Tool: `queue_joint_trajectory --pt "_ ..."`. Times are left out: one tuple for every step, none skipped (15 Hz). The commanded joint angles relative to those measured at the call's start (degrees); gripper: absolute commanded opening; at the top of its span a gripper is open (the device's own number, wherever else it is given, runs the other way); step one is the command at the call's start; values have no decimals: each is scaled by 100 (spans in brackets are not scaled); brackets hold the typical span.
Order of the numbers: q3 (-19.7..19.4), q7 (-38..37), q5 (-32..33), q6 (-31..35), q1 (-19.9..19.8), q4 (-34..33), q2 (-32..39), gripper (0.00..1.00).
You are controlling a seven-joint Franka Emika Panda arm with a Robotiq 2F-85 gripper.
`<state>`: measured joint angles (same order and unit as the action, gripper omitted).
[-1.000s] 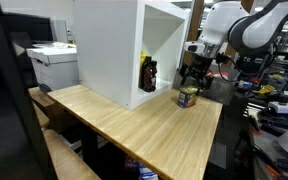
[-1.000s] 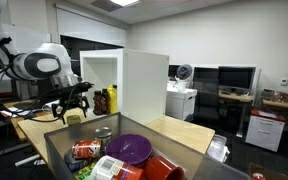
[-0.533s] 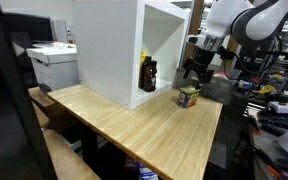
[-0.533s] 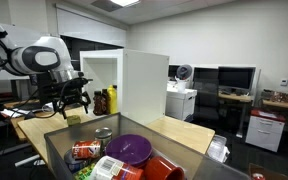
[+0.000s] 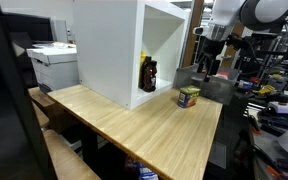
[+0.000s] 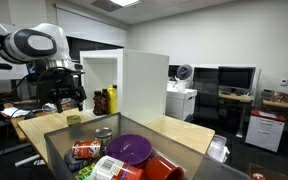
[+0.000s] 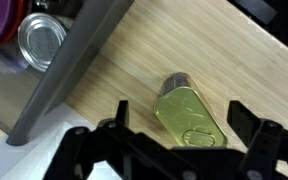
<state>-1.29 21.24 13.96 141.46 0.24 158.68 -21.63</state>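
Handling step: claw (image 5: 203, 70) hangs above the tin (image 5: 187, 96), clear of it; judged a hover between contacts.
Claw state: jaws wide, holding nothing.
Tin position: on the table (image 5: 134, 120), centre-right of the exterior 1 frames, beside the white cabinet (image 5: 109, 45); lower centre of the wrist view, between the fingers.
Tin posture: apparently upright; the wrist angle leaves this uncertain.
Next move: calls for a straight descent, jaws straddling the tin.
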Motion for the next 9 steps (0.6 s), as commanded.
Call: queue_joint_trajectory --pt "153 -1028 -115 -328 -85 99 -250 100" --pt "185 -1309 -101 -372 -115 108 -231 100" --pt "216 -1572 -69 -384 -152 116 -187 100" --pt "236 -1830 -84 -429 -176 10 -76 100" --pt "235 -2053 -89 -412 -210 17 -24 100" --pt "212 -2291 -115 -381 -248 17 19 100" --pt "211 -2503 -136 -382 -281 18 38 100" --pt "183 -2669 -189 -408 -314 13 57 100" --pt "177 -2838 -231 -436 -346 -13 90 100"
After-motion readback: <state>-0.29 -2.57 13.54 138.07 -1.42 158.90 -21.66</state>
